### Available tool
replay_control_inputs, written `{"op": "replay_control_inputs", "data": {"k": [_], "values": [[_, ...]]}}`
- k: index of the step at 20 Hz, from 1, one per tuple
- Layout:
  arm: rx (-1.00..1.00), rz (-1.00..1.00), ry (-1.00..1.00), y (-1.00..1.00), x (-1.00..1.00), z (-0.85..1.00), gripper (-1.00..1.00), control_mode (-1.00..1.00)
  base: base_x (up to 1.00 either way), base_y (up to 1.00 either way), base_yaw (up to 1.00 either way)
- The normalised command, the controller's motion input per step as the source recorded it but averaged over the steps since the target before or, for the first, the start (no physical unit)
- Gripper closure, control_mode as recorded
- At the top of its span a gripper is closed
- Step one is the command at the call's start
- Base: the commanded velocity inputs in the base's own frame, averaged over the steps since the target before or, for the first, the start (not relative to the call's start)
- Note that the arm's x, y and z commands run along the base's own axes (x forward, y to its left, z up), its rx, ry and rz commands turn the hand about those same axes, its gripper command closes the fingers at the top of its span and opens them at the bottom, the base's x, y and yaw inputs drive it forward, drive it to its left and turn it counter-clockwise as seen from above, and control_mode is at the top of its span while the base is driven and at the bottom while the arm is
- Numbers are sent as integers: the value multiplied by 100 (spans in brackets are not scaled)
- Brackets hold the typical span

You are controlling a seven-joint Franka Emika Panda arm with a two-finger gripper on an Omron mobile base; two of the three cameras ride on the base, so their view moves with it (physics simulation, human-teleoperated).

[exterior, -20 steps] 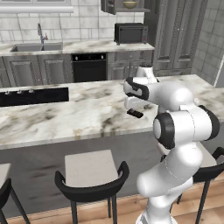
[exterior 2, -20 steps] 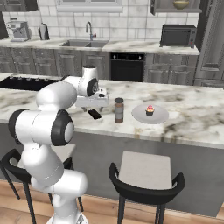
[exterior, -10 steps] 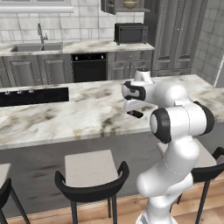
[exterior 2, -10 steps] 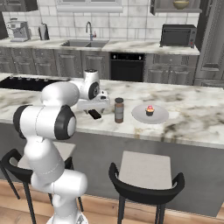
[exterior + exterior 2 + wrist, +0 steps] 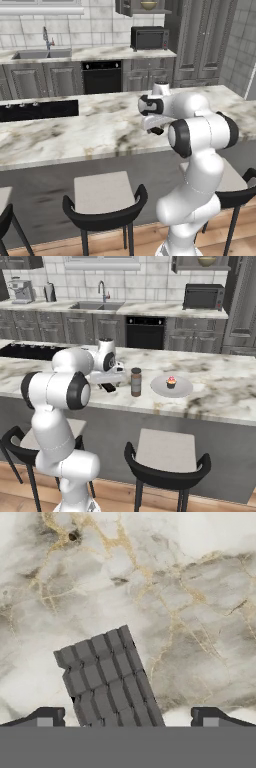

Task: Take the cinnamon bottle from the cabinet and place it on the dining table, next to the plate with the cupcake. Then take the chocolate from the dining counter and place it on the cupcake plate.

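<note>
Brown cylindrical cinnamon bottle (image 5: 135, 382) already upright on marble table (image 5: 220, 391), just beside grey plate with cupcake (image 5: 171, 386). Since half second ago, gripper (image 5: 125, 722) has dropped lower over dark segmented chocolate bar (image 5: 107, 679). Jaws spread wide, straddling bar, not yet touching. Judgement: chocolate pickup imminent; squeeze next.

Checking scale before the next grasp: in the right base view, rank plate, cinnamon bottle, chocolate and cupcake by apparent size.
1. plate
2. cinnamon bottle
3. chocolate, partly hidden under the gripper, so its rank is unsure
4. cupcake
</note>
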Motion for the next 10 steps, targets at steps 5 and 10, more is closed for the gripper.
{"op": "replay_control_inputs", "data": {"k": [5,10], "values": [[0,4,2,0,1,-23,-100,-100,0,0,0],[0,4,6,0,1,-34,100,-100,0,0,0]]}}
